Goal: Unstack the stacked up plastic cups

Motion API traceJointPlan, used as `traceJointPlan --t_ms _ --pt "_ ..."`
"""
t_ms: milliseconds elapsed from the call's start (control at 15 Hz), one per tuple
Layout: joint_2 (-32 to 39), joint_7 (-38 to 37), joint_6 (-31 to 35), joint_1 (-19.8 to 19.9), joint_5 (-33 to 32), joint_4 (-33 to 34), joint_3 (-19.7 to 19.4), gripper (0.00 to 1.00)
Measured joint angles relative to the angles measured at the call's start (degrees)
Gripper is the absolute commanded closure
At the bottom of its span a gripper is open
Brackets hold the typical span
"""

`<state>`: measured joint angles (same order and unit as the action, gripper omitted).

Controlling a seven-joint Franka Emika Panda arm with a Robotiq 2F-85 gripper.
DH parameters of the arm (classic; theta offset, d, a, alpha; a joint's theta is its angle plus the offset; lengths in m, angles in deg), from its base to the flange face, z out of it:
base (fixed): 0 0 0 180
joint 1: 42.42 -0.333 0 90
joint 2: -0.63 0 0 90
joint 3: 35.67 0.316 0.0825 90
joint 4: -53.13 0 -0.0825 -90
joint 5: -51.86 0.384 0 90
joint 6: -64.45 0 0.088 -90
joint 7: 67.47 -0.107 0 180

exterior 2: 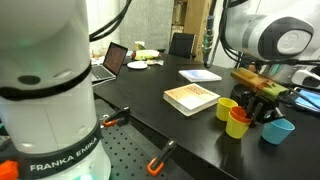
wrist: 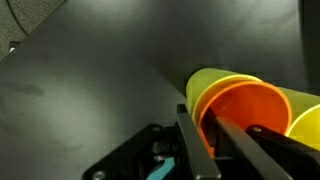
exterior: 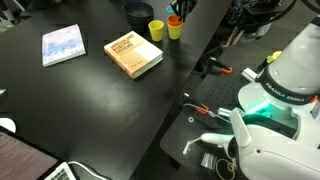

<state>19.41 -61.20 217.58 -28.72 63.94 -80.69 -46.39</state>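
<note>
An orange cup (wrist: pixel 250 100) sits nested in a yellow cup (wrist: pixel 205 80) on the black table. In the wrist view my gripper (wrist: pixel 200 113) is shut on the orange cup's rim, one finger outside the wall and one inside. The stack (exterior 2: pixel 238 123) also shows in both exterior views, under the gripper (exterior 2: pixel 256 100). A second yellow cup (exterior 2: pixel 226 107) stands beside the stack, also in the wrist view (wrist: pixel 308 125). A teal-blue cup (exterior 2: pixel 279 130) stands alone on the stack's other side. In an exterior view the stack (exterior: pixel 175 28) and lone yellow cup (exterior: pixel 157 30) are at the table's far end.
A tan book (exterior: pixel 133 55) lies near the cups and a pale blue book (exterior: pixel 63 45) farther off. A wide dark bowl (exterior: pixel 138 12) stands behind the yellow cup. A laptop (exterior 2: pixel 112 62) is at the table's far end. The robot base (exterior: pixel 270 110) stands off the table's edge.
</note>
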Motion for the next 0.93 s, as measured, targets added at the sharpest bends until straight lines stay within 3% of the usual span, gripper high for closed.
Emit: traceJointPlan --t_ms 333,467,667,733,933 --pt "-0.1 -1.2 0.4 0.0 -1.5 0.0 0.0 0.09" --pt "-0.6 -2.5 0.2 -0.2 -3.0 0.0 -0.2 0.00" --pt "-1.4 -3.7 -0.5 -0.2 -4.5 0.0 -0.2 0.00" --pt "-1.5 -3.9 -1.0 -0.3 -4.7 0.1 -0.2 0.19" --pt "-1.6 -4.3 -1.9 -0.8 -5.0 0.4 -0.2 0.41"
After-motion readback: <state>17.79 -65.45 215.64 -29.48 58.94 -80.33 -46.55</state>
